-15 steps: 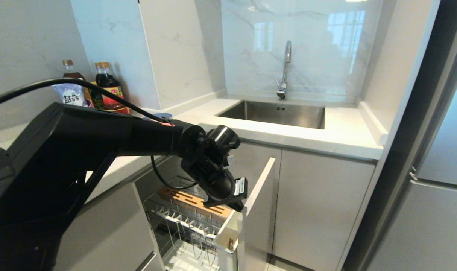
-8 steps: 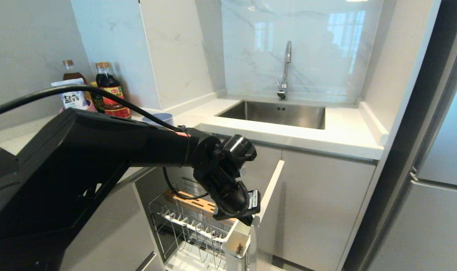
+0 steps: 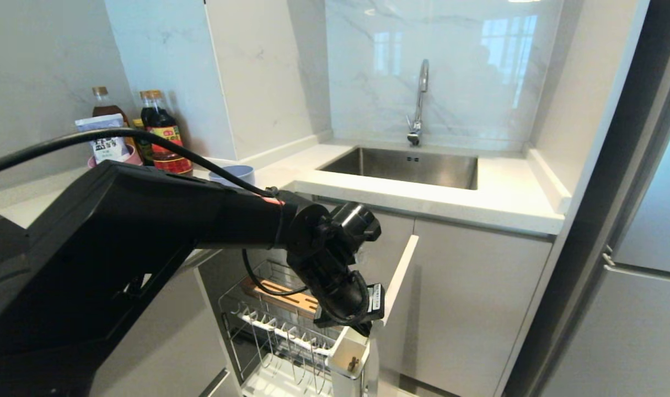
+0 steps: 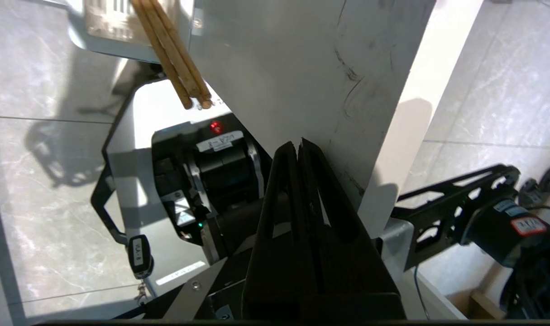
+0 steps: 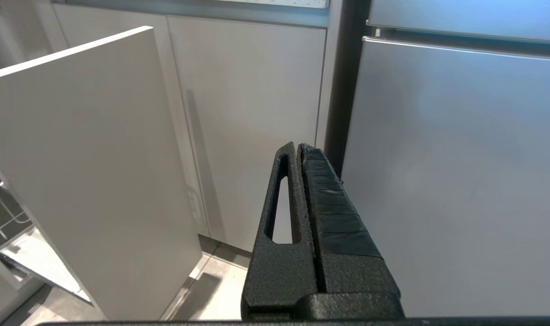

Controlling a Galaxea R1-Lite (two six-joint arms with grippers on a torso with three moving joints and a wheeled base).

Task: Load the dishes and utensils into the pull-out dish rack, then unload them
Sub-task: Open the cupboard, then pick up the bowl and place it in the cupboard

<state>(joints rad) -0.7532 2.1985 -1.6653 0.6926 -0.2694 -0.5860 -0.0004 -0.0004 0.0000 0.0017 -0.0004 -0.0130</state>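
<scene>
The pull-out dish rack (image 3: 282, 333) stands drawn out of the lower cabinet, with its wooden strip (image 3: 285, 298) and plate prongs showing. My left gripper (image 3: 366, 330) is shut and empty, its tips (image 4: 299, 143) against the inner face of the pale door front (image 4: 302, 68). Wooden chopsticks (image 4: 173, 54) stand in the white cutlery cup (image 3: 350, 353) at the rack's front corner. A pale-blue bowl (image 3: 233, 175) sits on the counter behind my left arm. My right gripper (image 5: 298, 146) hangs shut and empty, facing a closed cabinet door.
Sauce bottles (image 3: 161, 132) and a white bag stand at the counter's back left. The sink (image 3: 406, 165) with its tap lies further right. A tall grey fridge (image 5: 460, 158) flanks the cabinets on the right. My own base (image 4: 188, 181) sits on the tiled floor below the rack.
The rack has slid further out of the cabinet, its door front moving right. My left gripper travelled with it, staying shut. The blue bowl has come into view behind the arm.
</scene>
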